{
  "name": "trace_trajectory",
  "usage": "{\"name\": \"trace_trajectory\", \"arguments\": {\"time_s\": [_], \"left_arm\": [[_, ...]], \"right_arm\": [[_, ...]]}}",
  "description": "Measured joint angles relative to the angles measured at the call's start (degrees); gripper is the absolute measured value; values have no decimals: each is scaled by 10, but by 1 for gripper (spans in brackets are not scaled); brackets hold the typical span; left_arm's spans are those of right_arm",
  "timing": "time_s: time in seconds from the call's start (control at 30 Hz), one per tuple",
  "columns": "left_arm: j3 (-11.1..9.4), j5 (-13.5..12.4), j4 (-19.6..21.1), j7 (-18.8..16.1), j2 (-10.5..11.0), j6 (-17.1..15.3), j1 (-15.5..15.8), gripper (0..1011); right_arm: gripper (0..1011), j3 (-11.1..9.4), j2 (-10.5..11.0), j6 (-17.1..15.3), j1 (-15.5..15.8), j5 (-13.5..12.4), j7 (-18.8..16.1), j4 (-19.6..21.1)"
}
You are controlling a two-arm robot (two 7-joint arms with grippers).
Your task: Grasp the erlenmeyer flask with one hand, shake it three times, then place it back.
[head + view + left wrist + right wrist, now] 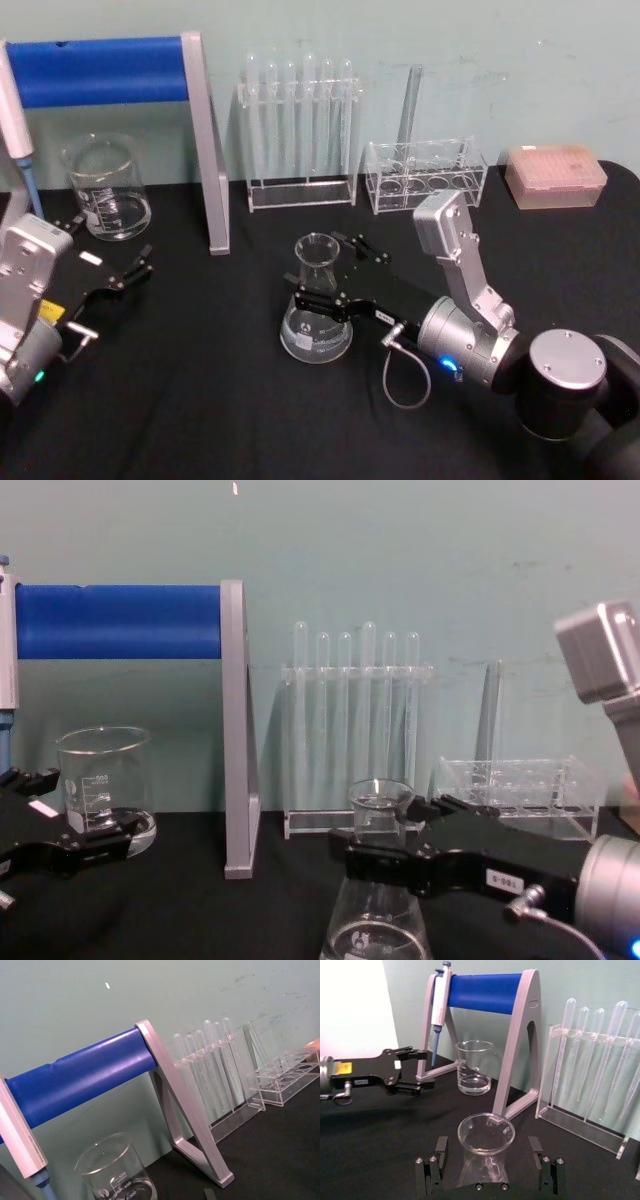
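now we see our right hand spread wide around the erlenmeyer flask neck, fingers not touching; flask standing on the tabletop.

Erlenmeyer flask stands mid-table, beaker far left, tube racks behind

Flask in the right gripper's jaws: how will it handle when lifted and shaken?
The erlenmeyer flask is clear glass, so probably rigid, slick and breakable. It holds a little clear liquid, but is likely light. The right gripper straddles its tapered neck with fingers open; that cone may slip downward. The wide base should resist tipping on the table.
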State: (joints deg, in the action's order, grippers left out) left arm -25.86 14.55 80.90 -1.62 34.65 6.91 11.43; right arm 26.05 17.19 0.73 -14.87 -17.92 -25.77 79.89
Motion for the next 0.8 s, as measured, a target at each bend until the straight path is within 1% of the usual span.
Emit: {"name": "trace_trajectory", "arguments": {"time_s": [0.13, 0.17, 0.33, 0.37, 0.4, 0.5, 0.6, 0.67, 0.7, 0.77, 0.8], "left_arm": [[0, 0, 0, 0, 0, 0, 0, 1001], [0, 0, 0, 0, 0, 0, 0, 1001], [0, 0, 0, 0, 0, 0, 0, 1001], [0, 0, 0, 0, 0, 0, 0, 1001], [0, 0, 0, 0, 0, 0, 0, 1001], [0, 0, 0, 0, 0, 0, 0, 1001], [0, 0, 0, 0, 0, 0, 0, 1001], [0, 0, 0, 0, 0, 0, 0, 1001], [0, 0, 0, 0, 0, 0, 0, 1001], [0, 0, 0, 0, 0, 0, 0, 1001], [0, 0, 0, 0, 0, 0, 0, 1001]], "right_arm": [[1003, -1, 14, 0, 7, -7, -14, 9], [1002, -1, 14, 0, 7, -7, -14, 9], [1003, -5, 39, -3, 25, -17, -25, 33], [1002, -5, 39, -3, 25, -17, -25, 33], [1003, -8, 47, -4, 30, -21, -28, 40], [1003, -12, 58, -5, 40, -28, -32, 50], [1003, -18, 79, -6, 56, -40, -41, 67], [1003, -21, 87, -6, 62, -45, -44, 74], [1003, -25, 94, -6, 68, -50, -46, 81], [1003, -28, 101, -5, 73, -54, -46, 86], [1003, -33, 108, -5, 80, -59, -45, 92]]}}
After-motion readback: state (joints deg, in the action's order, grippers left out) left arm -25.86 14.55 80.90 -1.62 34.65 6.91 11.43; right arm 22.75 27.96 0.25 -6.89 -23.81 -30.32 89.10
